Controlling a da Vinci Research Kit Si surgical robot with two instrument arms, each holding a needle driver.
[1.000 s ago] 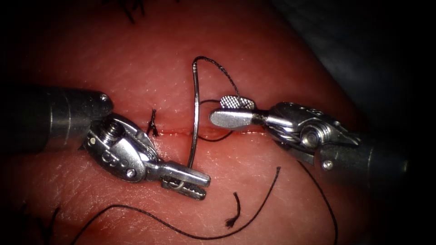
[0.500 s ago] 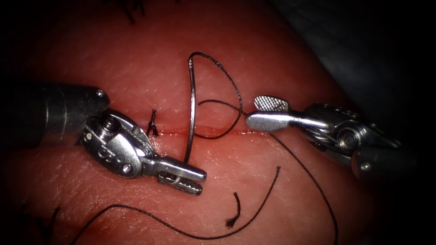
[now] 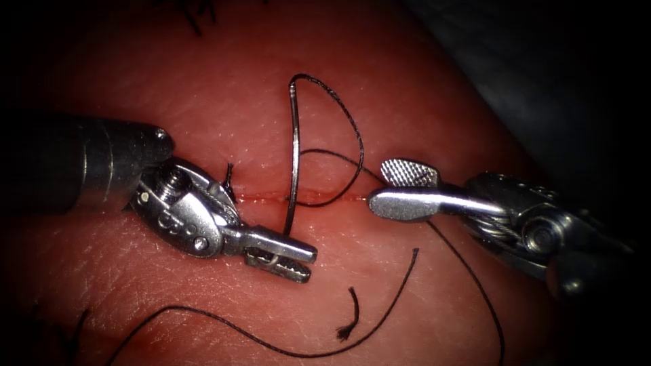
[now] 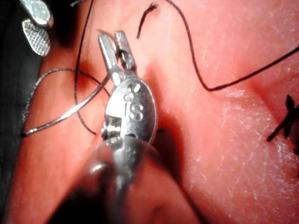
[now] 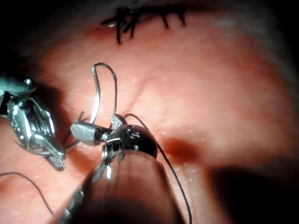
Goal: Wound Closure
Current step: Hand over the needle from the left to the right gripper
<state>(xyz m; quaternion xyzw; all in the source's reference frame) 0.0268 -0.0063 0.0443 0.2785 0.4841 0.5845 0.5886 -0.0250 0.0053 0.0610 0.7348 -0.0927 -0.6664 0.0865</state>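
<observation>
Steel in three pieces: two tools and one curved needle (image 3: pixel 293 152). Left tool (image 3: pixel 288 256) reaching in from the left, wrist bent down toward the near right, jaws clamped on the needle close to one end, just near of the cut (image 3: pixel 271 198). Needle free of the tissue (image 3: pixel 203 88), rising from those jaws across the cut line and arching away to the far side, thin and bright, its far end joined to the thread (image 3: pixel 342 112). From that far end, thread looping down to the right, crossing the cut in a small bight, then running past the right tool (image 3: pixel 400 188) and off toward the near right. Right tool lying level along the cut's right part, jaws parted with the ribbed pad of the far jaw showing, gripping nothing, well right of the needle.

Also counted on the tissue: one short knotted stitch (image 3: pixel 229 184) with upright dark ends on the cut, just beside the left tool's wrist; one small frayed cut end of thread (image 3: pixel 349 318) on the near side; one long dark strand (image 3: pixel 271 342) sweeping across the near side and ending near the frayed piece.

Same clamp on the needle (image 4: pixel 70 109) seen from the left wrist camera, left tool (image 4: pixel 117 46) closed. Older dark stitches (image 5: pixel 140 16) in a row at the far edge in the right wrist camera, with the right tool (image 5: pixel 100 128) parted and empty.
</observation>
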